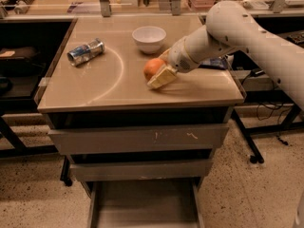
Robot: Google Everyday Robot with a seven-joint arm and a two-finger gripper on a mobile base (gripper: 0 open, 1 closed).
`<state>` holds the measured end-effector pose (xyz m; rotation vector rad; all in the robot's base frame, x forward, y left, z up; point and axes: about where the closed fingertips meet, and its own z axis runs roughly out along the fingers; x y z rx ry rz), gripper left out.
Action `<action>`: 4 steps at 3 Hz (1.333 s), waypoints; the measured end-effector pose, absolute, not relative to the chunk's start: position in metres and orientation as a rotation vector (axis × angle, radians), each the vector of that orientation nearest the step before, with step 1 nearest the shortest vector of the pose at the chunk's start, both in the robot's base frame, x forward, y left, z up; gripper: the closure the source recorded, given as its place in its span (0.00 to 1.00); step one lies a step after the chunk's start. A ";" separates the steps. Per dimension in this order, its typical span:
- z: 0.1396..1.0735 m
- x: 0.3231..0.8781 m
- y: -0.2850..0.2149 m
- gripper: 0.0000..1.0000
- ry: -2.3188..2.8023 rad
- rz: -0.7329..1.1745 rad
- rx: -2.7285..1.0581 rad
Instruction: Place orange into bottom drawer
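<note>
The orange rests on the tan cabinet top, in front of the white bowl. My gripper is down at the orange, reaching in from the right on the white arm. It is set around the fruit's right and near sides and touches it. The bottom drawer is pulled open at the foot of the cabinet, and its flat grey floor shows nothing in it. Its front end is cut off by the picture's lower edge.
A crushed metal can lies on its side at the top's left. The two upper drawers are shut. Dark benches stand to the left and right, with cables on the floor at the right. A shelf with clutter runs behind.
</note>
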<state>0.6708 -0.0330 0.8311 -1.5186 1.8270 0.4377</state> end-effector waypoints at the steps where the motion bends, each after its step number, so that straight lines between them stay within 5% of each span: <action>1: 0.831 0.671 -0.033 0.87 1.827 0.438 -1.519; 2: 0.831 0.669 -0.031 1.00 1.822 0.437 -1.523; 4: 0.864 0.577 -0.050 1.00 1.702 0.323 -1.547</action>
